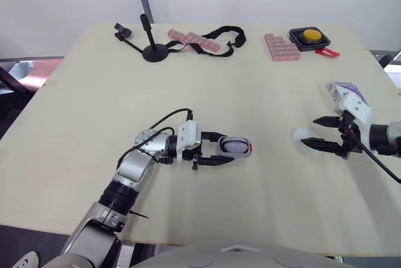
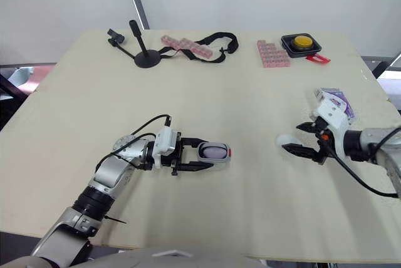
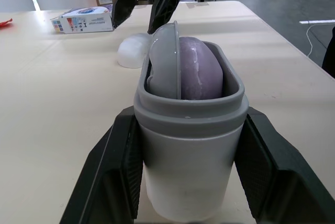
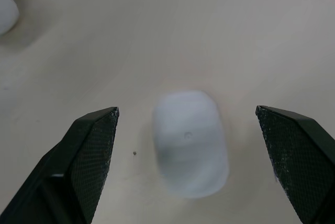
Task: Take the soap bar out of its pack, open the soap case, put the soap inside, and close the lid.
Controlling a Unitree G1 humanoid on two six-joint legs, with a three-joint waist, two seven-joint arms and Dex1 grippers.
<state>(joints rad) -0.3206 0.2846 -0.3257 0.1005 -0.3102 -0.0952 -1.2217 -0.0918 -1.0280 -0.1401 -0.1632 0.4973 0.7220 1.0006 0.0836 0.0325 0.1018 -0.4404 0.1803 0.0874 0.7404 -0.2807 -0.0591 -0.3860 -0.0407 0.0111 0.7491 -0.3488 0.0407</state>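
My left gripper (image 1: 230, 148) is shut on the grey soap case (image 1: 233, 146), one finger on each side (image 3: 112, 177). The case is open, with the purple soap bar (image 3: 201, 69) inside it next to a translucent inner piece (image 3: 165, 59). The white translucent lid (image 4: 191, 143) lies flat on the table to the right. My right gripper (image 1: 310, 131) hovers at the lid, open, with its fingers spread wider than the lid (image 2: 285, 139). Just behind that gripper lies the soap pack (image 1: 348, 97), a white and blue box.
Along the table's far edge stand a black stand (image 1: 153, 52), a strip of pink blocks (image 1: 191, 38), a black strap (image 1: 222, 33), a pink block set (image 1: 281, 47), a yellow button box (image 1: 310, 36) and a red piece (image 1: 327, 52).
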